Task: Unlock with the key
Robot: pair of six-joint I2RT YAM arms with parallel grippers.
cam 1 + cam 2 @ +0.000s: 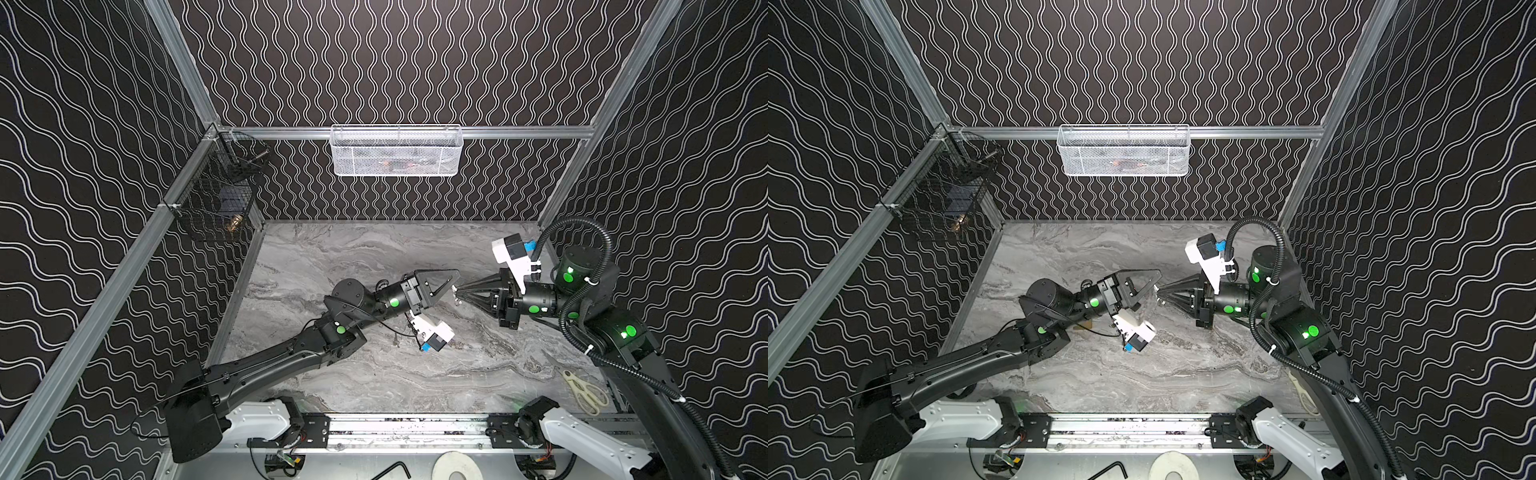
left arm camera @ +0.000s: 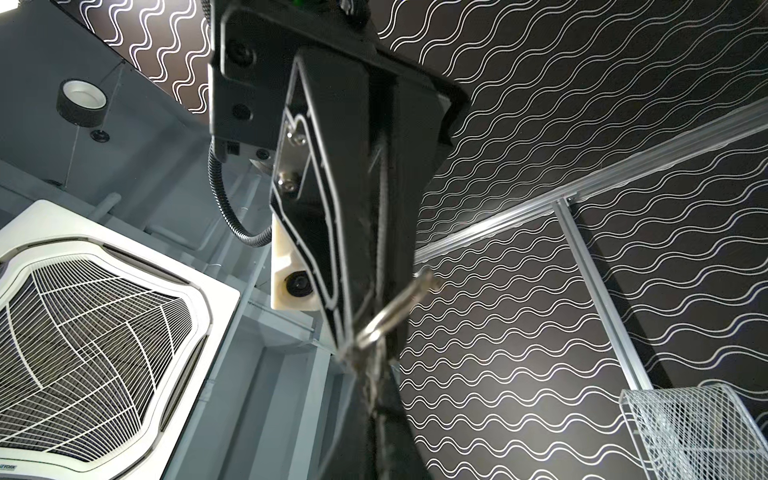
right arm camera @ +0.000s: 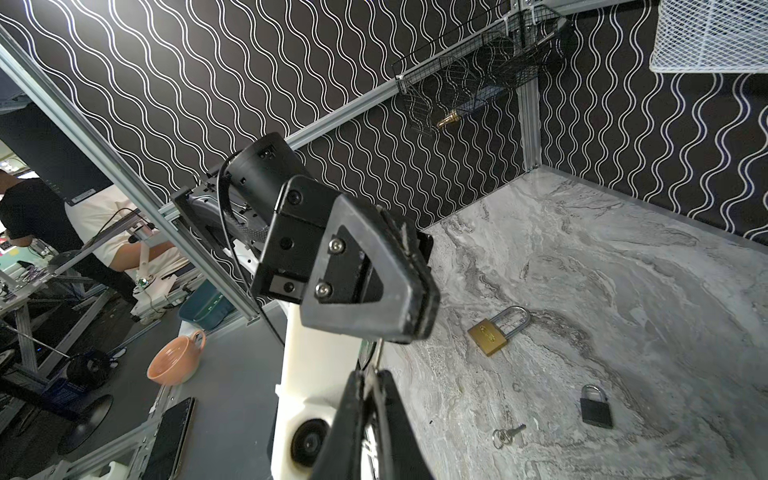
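The left hand (image 1: 449, 286) and right hand (image 1: 459, 293), both closed, meet tip to tip above the desk (image 1: 374, 374) centre and pinch the key (image 2: 395, 309) between them. The left sits at 9 o'clock of it, the right at 3. The brass padlock (image 3: 490, 334) lies on the desk.

Counter (image 1: 374, 374): grey marble-look slab, smooth, faint sheen.
Walls (image 1: 395, 62): matt black, white wavy print.
Frame rails (image 1: 519, 132): brushed aluminium.
Left pincer (image 1: 452, 282), right pincer (image 1: 459, 294): black plastic, matt, scuffed edges; bright steel screws.
Wrist camera housing (image 1: 509, 253): white plastic, smooth.
Key ring (image 2: 386, 316): polished steel, blurred.
Brass padlock (image 3: 488, 338): satin yellow metal, glossy steel shackle.
Black padlock (image 3: 595, 411): matt body, metal shackle.
Loose key (image 3: 509, 433): bright metal.
White basket (image 1: 395, 151): white-coated fine mesh.
Black basket (image 1: 216, 195): dark wire grid.
Scissors (image 1: 577, 383): cream plastic handles.
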